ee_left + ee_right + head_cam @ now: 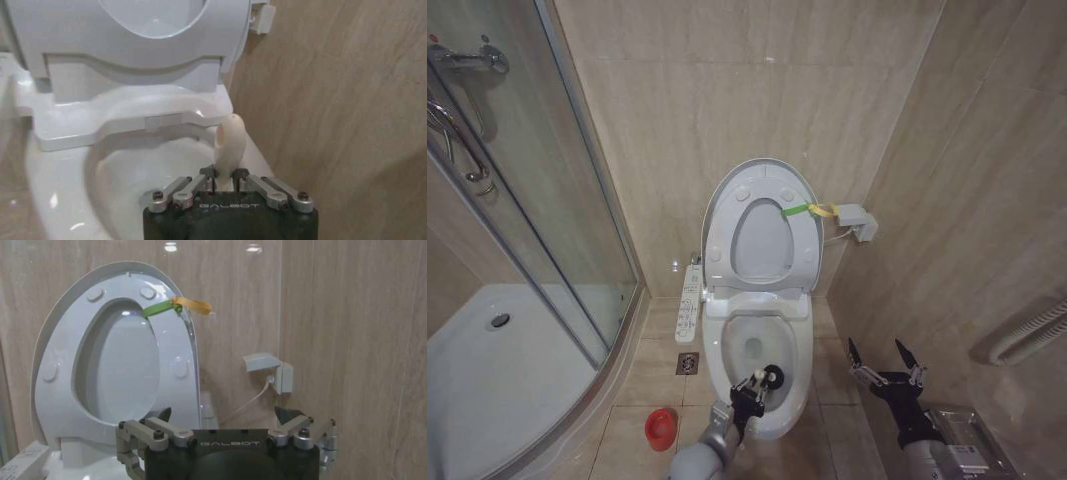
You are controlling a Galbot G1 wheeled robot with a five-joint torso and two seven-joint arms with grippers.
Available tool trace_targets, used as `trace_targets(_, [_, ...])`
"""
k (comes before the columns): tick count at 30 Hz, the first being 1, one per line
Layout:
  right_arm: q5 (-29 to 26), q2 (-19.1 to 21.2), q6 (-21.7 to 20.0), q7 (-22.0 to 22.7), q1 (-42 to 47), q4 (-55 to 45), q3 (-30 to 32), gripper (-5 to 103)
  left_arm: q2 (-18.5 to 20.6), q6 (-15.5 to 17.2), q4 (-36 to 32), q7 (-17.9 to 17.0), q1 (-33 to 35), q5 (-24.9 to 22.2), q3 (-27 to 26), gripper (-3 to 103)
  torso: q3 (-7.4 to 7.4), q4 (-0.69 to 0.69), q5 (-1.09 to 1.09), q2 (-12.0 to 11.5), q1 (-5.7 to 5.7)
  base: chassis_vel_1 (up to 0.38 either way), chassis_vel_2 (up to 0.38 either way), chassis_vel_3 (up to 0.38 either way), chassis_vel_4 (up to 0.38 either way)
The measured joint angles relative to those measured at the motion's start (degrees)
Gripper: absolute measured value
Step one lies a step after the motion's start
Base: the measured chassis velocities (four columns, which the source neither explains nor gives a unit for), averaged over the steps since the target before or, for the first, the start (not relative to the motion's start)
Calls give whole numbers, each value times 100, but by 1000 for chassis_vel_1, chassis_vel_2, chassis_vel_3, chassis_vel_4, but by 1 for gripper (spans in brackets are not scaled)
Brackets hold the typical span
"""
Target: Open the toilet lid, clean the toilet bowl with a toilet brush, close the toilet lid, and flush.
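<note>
Left pincer (758, 381) — brush (229, 145) in bowl (792, 340).

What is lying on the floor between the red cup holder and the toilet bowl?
In the head view, bare floor tile separates the red cup holder from the toilet bowl. The left tool, shut on the toilet brush, hangs above the bowl's front rim.

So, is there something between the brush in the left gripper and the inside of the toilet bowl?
Nothing visible is. The toilet lid and seat stand raised against the wall, so the toilet bowl is open. The left gripper holds the toilet brush over the bowl's front rim. The right gripper waits open beside the toilet.
</note>
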State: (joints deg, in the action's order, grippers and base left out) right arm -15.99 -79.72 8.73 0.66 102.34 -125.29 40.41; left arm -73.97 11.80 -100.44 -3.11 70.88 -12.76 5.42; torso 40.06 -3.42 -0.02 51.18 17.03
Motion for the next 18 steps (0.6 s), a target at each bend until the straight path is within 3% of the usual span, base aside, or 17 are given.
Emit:
trace_targets(6, [0,0,0,0,0,0,0,100,-85,-223,-211,277,127,417,-275,17,0,0,0,0,0,0,0,0,0])
trace_targets(10, [0,0,0,0,0,0,0,100,-77,-235,-283,317,106,457,-351,17,0,0,2,0,0,0,0,0,0])
trace_targets(18, [0,0,0,0,0,0,0,100,242,304,-934,207,553,460,-473,17,0,2,2,0,0,0,0,0,0])
